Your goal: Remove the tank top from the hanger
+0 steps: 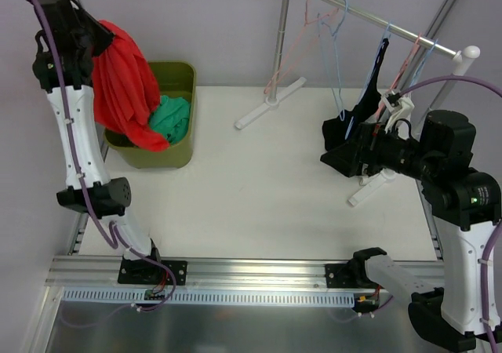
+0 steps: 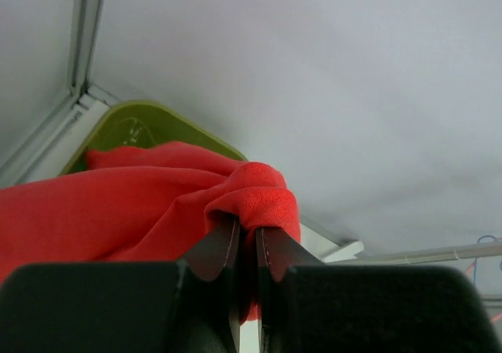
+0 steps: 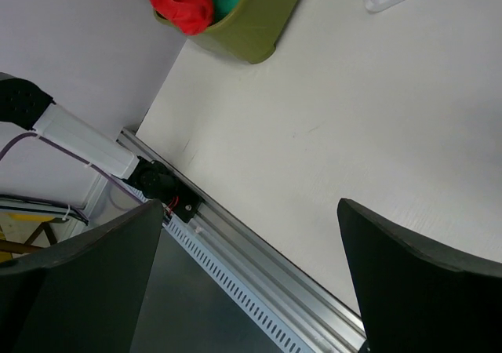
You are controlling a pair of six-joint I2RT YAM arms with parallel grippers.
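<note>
White table (image 1: 259, 188): my left fingers (image 2: 245, 235) clamp the red top (image 1: 125, 78) over the bin (image 1: 169, 158), right fingers (image 3: 251, 212) wide apart; release dead-centre, I reckon.

The white table (image 1: 259, 172) carries an olive-green bin (image 1: 169, 155) standing at its far left corner. A white clothes rack (image 1: 376, 20) stands on the right half, resting on the far foot bar (image 1: 271, 103) towards the middle and the near foot bar (image 1: 372, 187) by the right edge. An aluminium rail (image 1: 259, 271) runs along the table's near edge.
</note>
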